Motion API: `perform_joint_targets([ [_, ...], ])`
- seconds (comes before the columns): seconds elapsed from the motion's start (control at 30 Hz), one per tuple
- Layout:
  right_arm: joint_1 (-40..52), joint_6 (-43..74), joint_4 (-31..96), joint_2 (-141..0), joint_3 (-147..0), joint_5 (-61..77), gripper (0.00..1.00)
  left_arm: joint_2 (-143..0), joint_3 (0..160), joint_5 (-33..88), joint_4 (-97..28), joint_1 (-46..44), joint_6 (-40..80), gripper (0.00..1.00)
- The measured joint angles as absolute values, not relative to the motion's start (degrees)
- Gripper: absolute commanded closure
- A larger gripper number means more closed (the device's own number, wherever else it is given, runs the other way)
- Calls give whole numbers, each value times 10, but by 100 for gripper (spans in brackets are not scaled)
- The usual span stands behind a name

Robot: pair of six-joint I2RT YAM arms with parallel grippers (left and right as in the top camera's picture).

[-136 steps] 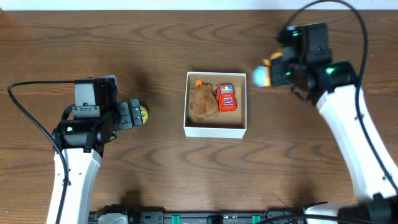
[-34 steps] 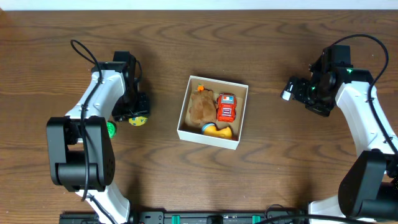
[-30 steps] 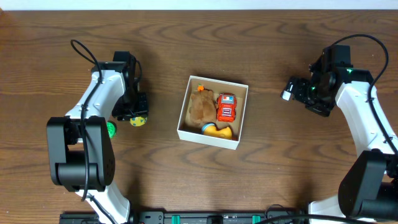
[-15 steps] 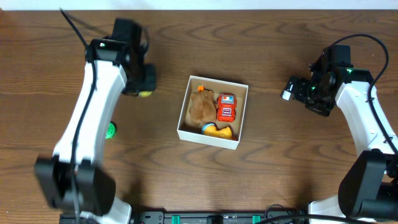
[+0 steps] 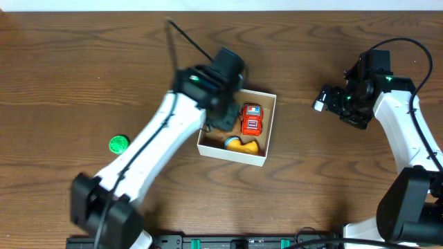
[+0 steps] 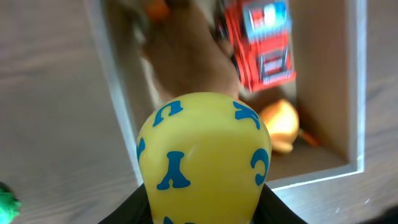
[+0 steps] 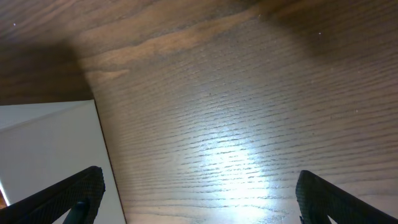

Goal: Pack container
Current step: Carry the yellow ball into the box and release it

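The container (image 5: 232, 154) is a shallow white-walled box at the table's centre. Inside it lie a red toy car (image 5: 252, 119), a brown plush (image 6: 186, 68) and a yellow-and-blue toy (image 5: 239, 144). My left gripper (image 5: 223, 109) hangs over the container's left part, shut on a yellow ball with blue letters (image 6: 202, 155). In the left wrist view the ball fills the foreground, above the container's left wall (image 6: 112, 81), with the red car (image 6: 264, 43) beyond. My right gripper (image 5: 323, 100) stands open over bare table, right of the container, with nothing between its fingers (image 7: 81, 190).
A small green round piece (image 5: 118, 144) lies on the table at the left. In the right wrist view, a white wall of the container (image 7: 43, 149) shows at the left edge. The table is dark wood.
My left arm has swung from the table's left side to above the container, carrying the yellow ball. The green piece stays on the table. The right arm has moved down and sideways and opened its gripper.
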State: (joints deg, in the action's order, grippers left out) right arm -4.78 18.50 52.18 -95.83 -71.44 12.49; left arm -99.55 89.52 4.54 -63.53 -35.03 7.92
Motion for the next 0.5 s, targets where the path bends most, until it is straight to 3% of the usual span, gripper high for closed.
perform_joint_targets([
  [0.1,-48,185,522,-958,-714,125,1,-1027,880,45,-639,-361,79,68],
  [0.2,-48,185,523,-958,-714,125,1,-1047,875,45,-641,-361,78,25],
  [0.3,-48,185,524,-958,-714,125,1,-1053,875,45,-641,-358,76,2],
  [0.5,-48,184,525,-958,-714,125,1,-1052,876,37,-652,-349,81,2],
])
